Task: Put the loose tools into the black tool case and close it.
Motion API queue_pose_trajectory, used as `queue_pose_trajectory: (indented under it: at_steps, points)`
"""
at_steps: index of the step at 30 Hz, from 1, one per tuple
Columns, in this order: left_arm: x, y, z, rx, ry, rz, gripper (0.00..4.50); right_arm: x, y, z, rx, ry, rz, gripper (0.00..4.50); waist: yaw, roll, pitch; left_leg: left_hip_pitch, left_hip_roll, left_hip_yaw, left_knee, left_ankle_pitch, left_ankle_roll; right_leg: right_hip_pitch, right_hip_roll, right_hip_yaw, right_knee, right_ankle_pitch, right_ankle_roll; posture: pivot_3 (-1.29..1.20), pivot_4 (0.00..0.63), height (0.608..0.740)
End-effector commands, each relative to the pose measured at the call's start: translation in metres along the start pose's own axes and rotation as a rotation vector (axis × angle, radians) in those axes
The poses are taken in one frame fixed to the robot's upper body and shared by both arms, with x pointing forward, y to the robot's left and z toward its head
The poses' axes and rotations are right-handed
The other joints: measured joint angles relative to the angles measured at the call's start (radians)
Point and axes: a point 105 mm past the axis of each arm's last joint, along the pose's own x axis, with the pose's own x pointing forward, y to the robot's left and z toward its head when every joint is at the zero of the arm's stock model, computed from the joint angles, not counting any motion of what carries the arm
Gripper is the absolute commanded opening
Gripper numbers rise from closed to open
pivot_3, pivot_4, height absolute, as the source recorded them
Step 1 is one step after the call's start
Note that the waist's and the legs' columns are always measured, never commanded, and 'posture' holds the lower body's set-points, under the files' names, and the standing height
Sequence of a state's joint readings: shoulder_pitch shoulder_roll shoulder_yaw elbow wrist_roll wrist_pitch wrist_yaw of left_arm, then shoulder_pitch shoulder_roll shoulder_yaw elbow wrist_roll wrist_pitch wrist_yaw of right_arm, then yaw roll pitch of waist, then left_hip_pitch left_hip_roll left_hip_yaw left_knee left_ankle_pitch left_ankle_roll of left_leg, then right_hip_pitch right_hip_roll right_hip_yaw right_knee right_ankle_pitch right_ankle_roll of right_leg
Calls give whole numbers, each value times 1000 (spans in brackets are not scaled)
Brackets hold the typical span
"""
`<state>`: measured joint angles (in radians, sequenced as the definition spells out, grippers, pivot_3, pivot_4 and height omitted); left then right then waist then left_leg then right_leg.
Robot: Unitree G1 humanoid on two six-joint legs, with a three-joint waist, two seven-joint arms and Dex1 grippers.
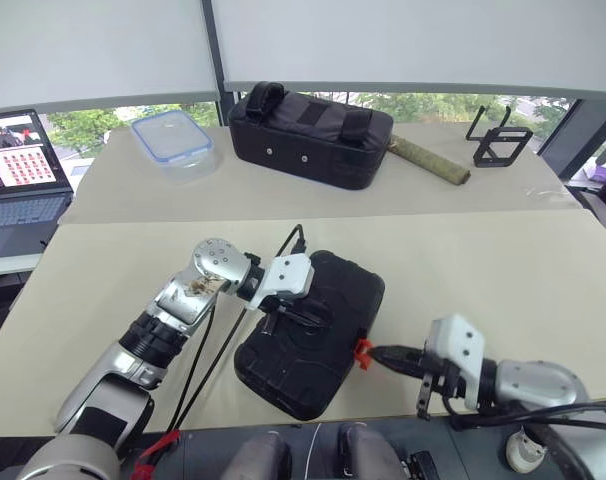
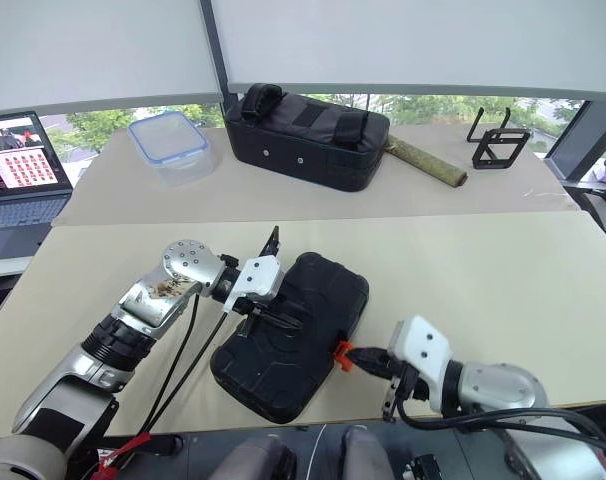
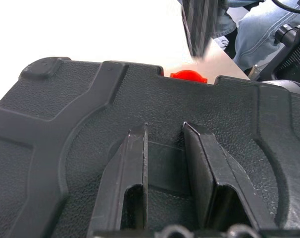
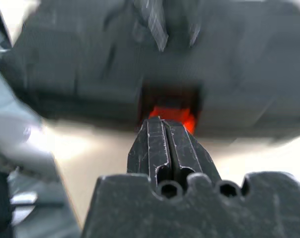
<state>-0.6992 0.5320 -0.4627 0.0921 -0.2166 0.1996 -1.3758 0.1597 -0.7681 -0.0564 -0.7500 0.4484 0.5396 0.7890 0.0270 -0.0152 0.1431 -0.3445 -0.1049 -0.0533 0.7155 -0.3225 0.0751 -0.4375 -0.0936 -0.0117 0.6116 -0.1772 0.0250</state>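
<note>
The black tool case [image 1: 293,378] lies closed near the front edge of the table, its small orange latch [image 1: 362,351] facing my right side. My left gripper [image 1: 318,318] rests flat on the lid, its two fingers [image 3: 132,163] a narrow gap apart with only the lid beneath them. From the right, my right gripper [image 1: 375,353] comes in low and shut, its tips touching the orange latch [image 4: 177,115]. The loose tools are out of view.
A bigger black fabric bag [image 1: 308,125] stands at the back, with a clear blue-rimmed box [image 1: 173,140] to its left and a laptop [image 1: 18,180] further left. A greenish roll [image 1: 428,160] and a black wire holder [image 1: 498,140] lie back right.
</note>
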Motion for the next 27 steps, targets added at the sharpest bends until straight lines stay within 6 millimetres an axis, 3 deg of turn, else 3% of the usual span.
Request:
queue_pose_trajectory:
  at_steps: [1, 5, 13, 17, 23, 27]
  points:
    - [5, -2, -21, -49, 92, -6, 1214, 7, -4, -3, -23, 29, -21, 0, 1, 0, 0, 0, 0, 0, 0, 0, 0, 0, 0, 0, 0, 0, 0, 0, 150, 715]
    - [5, -1, -20, -44, 91, -5, 1214, 9, -2, -19, -31, 107, -8, 0, 3, 0, 0, 0, 0, 0, 0, 0, 0, 0, 0, 0, 0, 0, 0, 0, 150, 715]
    - [4, -1, -23, -35, 100, -5, 1214, -18, 8, -31, 26, 166, -32, 0, 11, 0, -1, -1, 0, 0, 0, 0, 0, 0, -1, 0, 0, 0, 1, 0, 150, 715]
    - [8, -4, -22, -24, 96, -23, 1214, -4, 16, -38, 47, 162, -19, 0, 10, 0, -1, 0, 0, 0, -1, 0, 0, 0, -1, 1, 0, -1, 1, 0, 150, 715]
    - [10, -5, -20, -5, 107, -50, 1214, 22, 8, -52, 51, 166, -50, 0, 12, -1, -1, 0, 0, 0, 0, 0, 0, 0, -1, 0, -1, -1, 1, 0, 150, 715]
    - [9, -7, -23, 17, 129, -66, 1214, 35, 2, -43, 41, 104, -58, 0, 10, -1, -1, 0, 0, 0, -1, 0, 0, 0, 0, 0, -1, -1, 1, 0, 150, 715]
